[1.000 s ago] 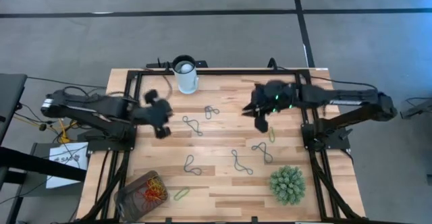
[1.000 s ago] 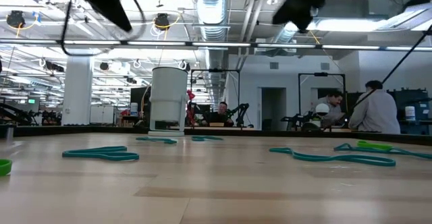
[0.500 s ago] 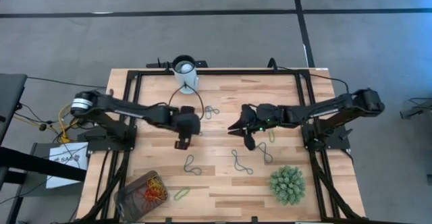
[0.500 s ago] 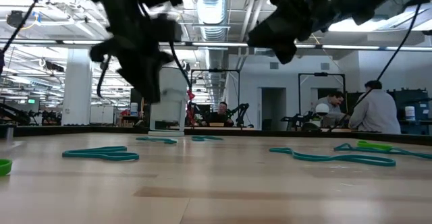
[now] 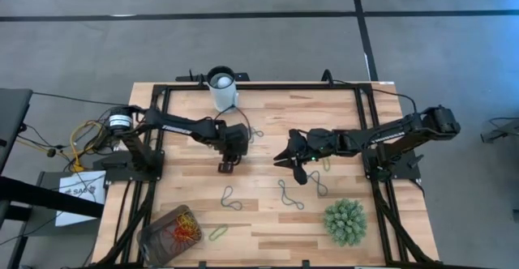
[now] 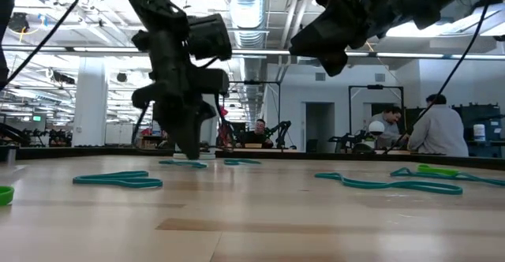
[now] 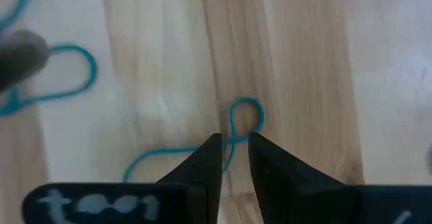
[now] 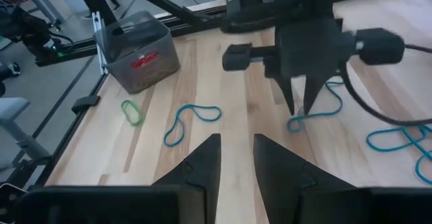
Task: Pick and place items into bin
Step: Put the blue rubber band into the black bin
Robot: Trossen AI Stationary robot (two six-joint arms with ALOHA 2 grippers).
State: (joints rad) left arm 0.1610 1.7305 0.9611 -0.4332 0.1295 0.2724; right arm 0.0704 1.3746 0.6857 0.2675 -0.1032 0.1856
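I had left gripper down mid-worktop, fingers narrowly parted astride thin teal looped band, nothing gripped; right gripper hovered alongside, slightly open, empty.

Thin teal looped cord lies on the pale striped wooden surface. The brownish-grey rectangular bin holds red and orange bands. Lime-green band, spiky green plant ball, white cylindrical cup.
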